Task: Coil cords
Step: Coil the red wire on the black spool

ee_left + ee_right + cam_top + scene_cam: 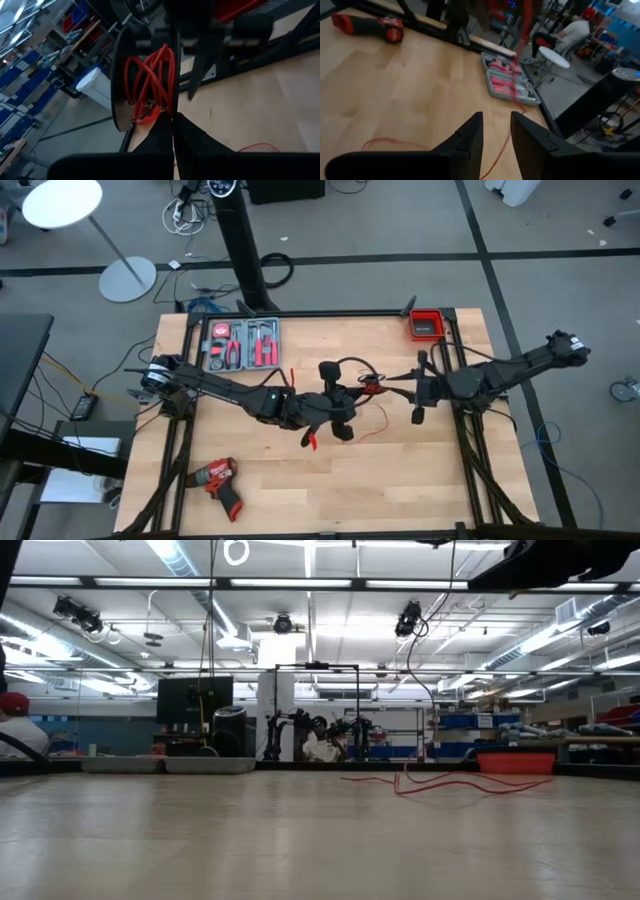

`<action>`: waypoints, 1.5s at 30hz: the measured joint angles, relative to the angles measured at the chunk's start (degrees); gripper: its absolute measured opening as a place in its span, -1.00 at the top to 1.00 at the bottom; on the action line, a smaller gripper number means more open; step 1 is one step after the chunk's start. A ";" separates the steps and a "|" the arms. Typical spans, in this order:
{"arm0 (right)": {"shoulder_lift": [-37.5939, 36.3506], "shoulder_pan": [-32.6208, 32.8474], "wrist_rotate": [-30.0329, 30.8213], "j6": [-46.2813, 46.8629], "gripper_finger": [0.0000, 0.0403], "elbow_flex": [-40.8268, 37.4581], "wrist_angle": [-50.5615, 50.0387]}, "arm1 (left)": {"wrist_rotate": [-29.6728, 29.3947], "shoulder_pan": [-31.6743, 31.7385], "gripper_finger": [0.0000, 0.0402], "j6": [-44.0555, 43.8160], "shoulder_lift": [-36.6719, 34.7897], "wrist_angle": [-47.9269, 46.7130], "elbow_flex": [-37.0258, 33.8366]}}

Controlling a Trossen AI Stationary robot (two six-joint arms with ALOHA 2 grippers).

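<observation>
The left gripper [172, 131] jaws pinch the rim of the black spool; the right gripper [496, 131] jaws are spread above the desk [395, 85]

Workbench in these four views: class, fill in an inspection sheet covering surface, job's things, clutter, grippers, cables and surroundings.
Surface: wooden table, black frame.
Job's things: red wire wound on a black spool; loose red wire also trails on the table.
Clutter: drill, tool case, red bin.
Grippers: left gripper fingers shut at the spool; right gripper fingers open, empty.
Cables: floor cables beyond the table.
Surroundings: seated person, small round white table.
</observation>
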 joint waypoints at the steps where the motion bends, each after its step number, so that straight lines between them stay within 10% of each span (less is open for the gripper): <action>1: -0.04 -0.79 -0.34 -0.82 0.52 -0.60 1.44 | 0.14 -0.02 1.00 0.00 0.00 0.31 0.00; 18: 3.14 -6.71 -10.48 -8.02 0.56 -3.03 12.54 | 5.18 -0.38 1.00 0.86 0.04 5.30 0.00; 32: 4.17 -6.72 -13.68 -9.05 0.97 -3.03 14.24 | 6.99 -0.82 1.00 0.83 0.07 6.35 0.00; 45: 9.04 -11.05 -38.94 -13.57 0.99 -3.01 18.42 | 35.44 2.10 1.00 2.62 0.11 6.61 -0.02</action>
